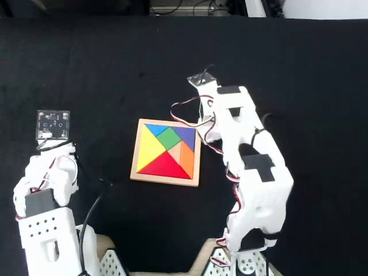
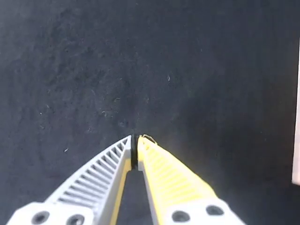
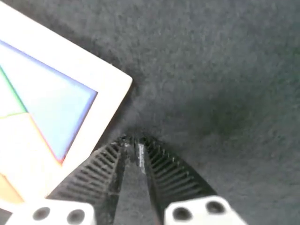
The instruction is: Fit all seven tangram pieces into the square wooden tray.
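The square wooden tray [image 1: 135,165] lies mid-table on the black cloth, holding the coloured tangram pieces: yellow [image 1: 150,149], red [image 1: 165,166], green [image 1: 169,138], blue [image 1: 156,129], purple [image 1: 186,135] and orange [image 1: 186,158]. They lie flat inside the frame. In the right wrist view my right gripper [image 3: 135,146] is shut with nothing in it, its tips just off the tray's corner [image 3: 119,86], beside the purple piece [image 3: 56,108]. In the left wrist view my left gripper [image 2: 136,140] is shut and empty over bare cloth. The left arm [image 1: 46,184] sits folded at the table's left.
The right arm [image 1: 247,167] stands right of the tray, its cables looping near the tray's far right corner. A pale edge [image 2: 296,122] shows at the side of the left wrist view. Black cloth [image 1: 115,75] covers the table all around the tray.
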Motion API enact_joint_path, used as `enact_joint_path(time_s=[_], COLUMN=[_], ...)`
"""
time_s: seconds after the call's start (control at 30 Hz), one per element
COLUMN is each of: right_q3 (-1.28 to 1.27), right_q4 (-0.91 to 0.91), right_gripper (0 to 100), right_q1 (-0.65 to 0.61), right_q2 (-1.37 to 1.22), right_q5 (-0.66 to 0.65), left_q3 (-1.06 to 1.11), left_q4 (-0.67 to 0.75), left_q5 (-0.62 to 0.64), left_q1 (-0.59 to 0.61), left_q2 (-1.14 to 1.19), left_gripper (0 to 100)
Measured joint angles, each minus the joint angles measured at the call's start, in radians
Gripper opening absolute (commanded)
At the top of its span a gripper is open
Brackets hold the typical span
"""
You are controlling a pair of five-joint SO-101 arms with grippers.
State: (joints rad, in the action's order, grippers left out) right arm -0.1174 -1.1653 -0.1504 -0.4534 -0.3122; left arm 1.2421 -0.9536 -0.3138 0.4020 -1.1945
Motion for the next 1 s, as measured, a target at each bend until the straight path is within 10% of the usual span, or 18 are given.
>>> enact_joint_path(time_s=[0.73,1.0], right_q3=[0.120,0.207], right_q4=[-0.032,-0.201], right_gripper=[1.1,1.1], right_q1=[-0.072,0.087], right_q2=[-0.023,0.175], right_q5=[0.003,0.002], left_q3=[0.252,0.252], left_q4=[0.196,0.204], left_q5=[0.123,0.123], left_q1=[-0.095,-0.095], left_q2=[-0.012,-0.012], left_gripper=[3,3])
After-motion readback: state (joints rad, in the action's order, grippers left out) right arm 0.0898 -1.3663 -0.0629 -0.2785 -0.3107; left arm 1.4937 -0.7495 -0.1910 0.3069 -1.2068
